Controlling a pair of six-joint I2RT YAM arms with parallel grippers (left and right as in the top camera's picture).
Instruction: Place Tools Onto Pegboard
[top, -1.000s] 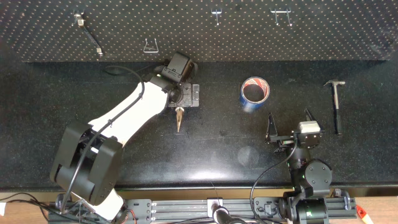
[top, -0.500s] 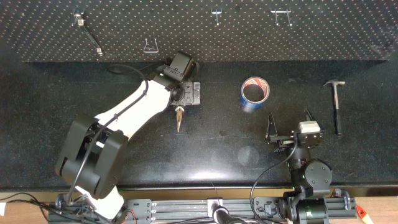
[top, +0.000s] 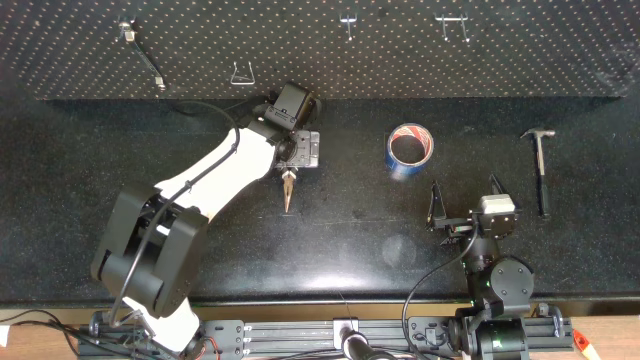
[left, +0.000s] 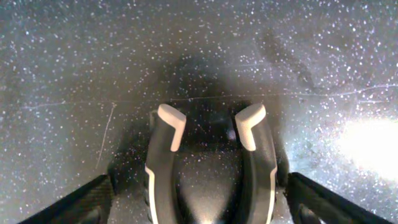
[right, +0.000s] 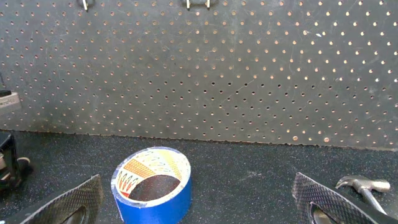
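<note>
A pair of pliers lies on the black table with its pointed nose toward the table's front. Its two curved, white-tipped handles lie between the fingers of my left gripper, which is open and straddles them low over the table. In the left wrist view the left gripper has its fingers far apart on both sides of the handles. A blue tape roll and a hammer lie to the right. My right gripper stands open near its base, holding nothing.
The pegboard rises along the table's far edge. It carries metal hooks, a wire hook and a slim dark tool hanging at the left. Bare table lies between the pliers and the tape.
The left arm's elbow and wrist have shifted slightly, bringing the gripper a little closer to the pegboard. The pliers, tape, hammer and right arm have stayed in place.
</note>
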